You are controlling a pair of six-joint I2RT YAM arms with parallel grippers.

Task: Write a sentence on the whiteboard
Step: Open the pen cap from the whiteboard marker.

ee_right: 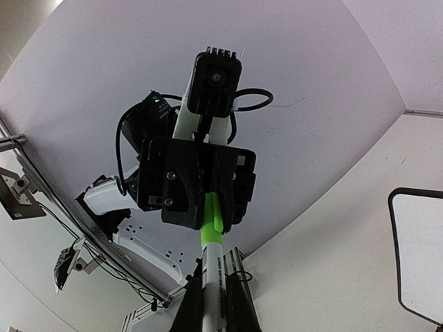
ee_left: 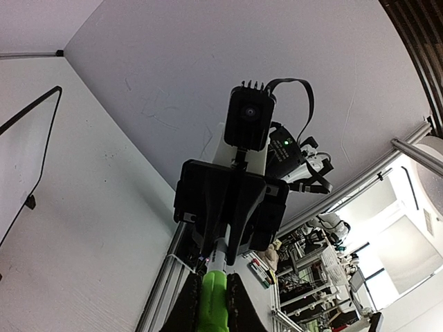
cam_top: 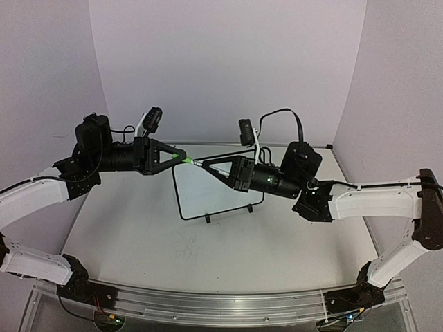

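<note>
Whiteboard (cam_top: 208, 197) is standing on its feet mid-worktop (cam_top: 138, 235), roughly under where the two arms are meeting in the top view. Its face is looking blank to me, no sentence showing yet. I'm reading this as the uncapping step. L fingers (ee_left: 181, 315) are pinching the green cap (ee_left: 213, 297), and R fingers (ee_right: 239, 304) are clamping the white barrel of the marker (ee_right: 211, 277). Both pairs are closed on it, w/ the pen hanging about level in the air betw. the wrists. To do this well I'm aiming to pull straight along the pen axis, w/ no bending off-line, or the barrel is prob. going to slip in the R grip and sit skewed for writing. I'm planning on R holding its spot while L is doing the pulling, slowly. A sudden pop-off could be throwing an arm down into the board & tipping it. I'm also watching that the cap is coming fully clear before L is backing away.
</note>
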